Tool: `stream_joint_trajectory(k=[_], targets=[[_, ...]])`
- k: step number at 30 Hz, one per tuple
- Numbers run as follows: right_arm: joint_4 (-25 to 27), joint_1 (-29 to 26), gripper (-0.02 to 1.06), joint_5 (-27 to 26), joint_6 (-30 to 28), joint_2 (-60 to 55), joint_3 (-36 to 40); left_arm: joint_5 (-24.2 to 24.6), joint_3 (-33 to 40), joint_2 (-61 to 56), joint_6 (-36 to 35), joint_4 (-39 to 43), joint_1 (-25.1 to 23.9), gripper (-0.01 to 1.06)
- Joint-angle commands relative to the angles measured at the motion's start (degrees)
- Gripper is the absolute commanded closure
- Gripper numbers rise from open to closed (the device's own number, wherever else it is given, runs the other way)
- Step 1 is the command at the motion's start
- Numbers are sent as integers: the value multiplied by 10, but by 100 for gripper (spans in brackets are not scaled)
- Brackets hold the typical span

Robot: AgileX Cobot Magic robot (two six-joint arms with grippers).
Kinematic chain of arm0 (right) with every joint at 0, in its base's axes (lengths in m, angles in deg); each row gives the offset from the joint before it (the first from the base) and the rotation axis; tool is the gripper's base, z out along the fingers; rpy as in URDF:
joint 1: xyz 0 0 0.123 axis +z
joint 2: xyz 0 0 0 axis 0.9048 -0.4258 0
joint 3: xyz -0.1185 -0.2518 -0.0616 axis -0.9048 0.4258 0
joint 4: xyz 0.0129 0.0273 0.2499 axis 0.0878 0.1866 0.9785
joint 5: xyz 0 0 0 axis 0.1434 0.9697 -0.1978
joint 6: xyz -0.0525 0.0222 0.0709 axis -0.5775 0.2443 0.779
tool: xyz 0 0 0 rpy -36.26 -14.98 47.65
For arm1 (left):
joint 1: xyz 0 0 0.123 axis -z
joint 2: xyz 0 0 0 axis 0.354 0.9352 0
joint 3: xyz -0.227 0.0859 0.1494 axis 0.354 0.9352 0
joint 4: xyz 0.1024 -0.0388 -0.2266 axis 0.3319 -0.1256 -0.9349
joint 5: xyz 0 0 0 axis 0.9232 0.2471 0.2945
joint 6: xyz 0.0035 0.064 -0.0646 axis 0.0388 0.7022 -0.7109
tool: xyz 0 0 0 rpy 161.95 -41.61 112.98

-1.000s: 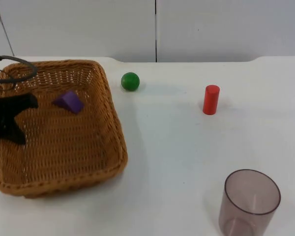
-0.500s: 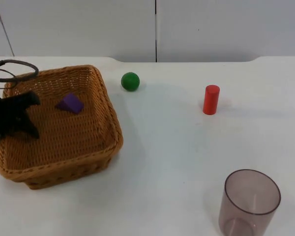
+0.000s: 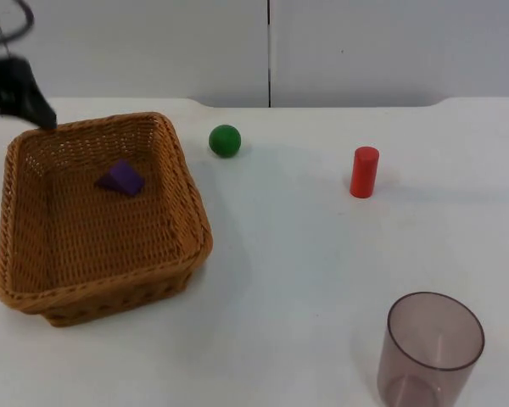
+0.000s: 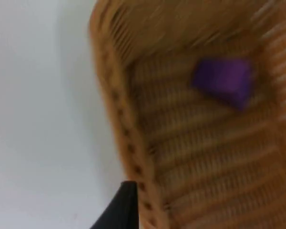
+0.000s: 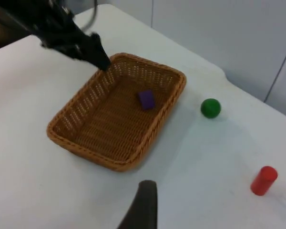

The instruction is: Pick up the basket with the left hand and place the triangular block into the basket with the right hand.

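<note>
Translucent brownish plastic, a cup [image 3: 431,350] stands nearest on the white desk [image 3: 305,254], well apart from everything else. Farther back, at the left, sits the rectangular woven wicker basket [image 3: 34,292], resting flat on the desk. The purple triangular block [image 3: 121,178] lies inside it, on the basket floor toward the far wall; the left wrist view shows the same block [image 4: 223,81] on the weave beside the rim. Over at the right, a red upright cylinder [image 3: 364,172] stands alone. Beyond the basket's far right corner, a green ball [image 3: 225,141] lies near but not touching it. The left end effector [image 3: 36,110] hangs just above the basket's far left corner, clear of the rim and grasping nothing; I cannot tell how its fingers are set. Whether the right end effector [image 5: 144,206] is released or clenched I cannot tell; it is above the desk on the near side of the basket.
</note>
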Motion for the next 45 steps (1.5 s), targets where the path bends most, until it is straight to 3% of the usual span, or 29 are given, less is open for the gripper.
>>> stream_joint_trajectory(k=[1,4,15,23,30,34,41,45], targets=[[-13,-1,27,-12,0,5,1,41,1,-55,-4,15,0,0],[-24,-1,27,-26,0,23,6,68,18,-134,-4,15,0,0],[-26,-1,27,-35,0,129,83,70,160,-374,9,25,0,0],[-26,-1,27,-33,0,221,162,126,210,-536,17,33,0,0],[-14,-1,27,-23,0,283,197,139,260,-647,17,28,0,0],[-8,-1,27,23,0,330,200,138,311,-746,15,14,0,0],[-7,-1,27,100,-14,379,200,165,313,-835,-14,16,0,0],[-7,-1,27,112,-19,406,200,167,313,-876,-39,27,0,0]])
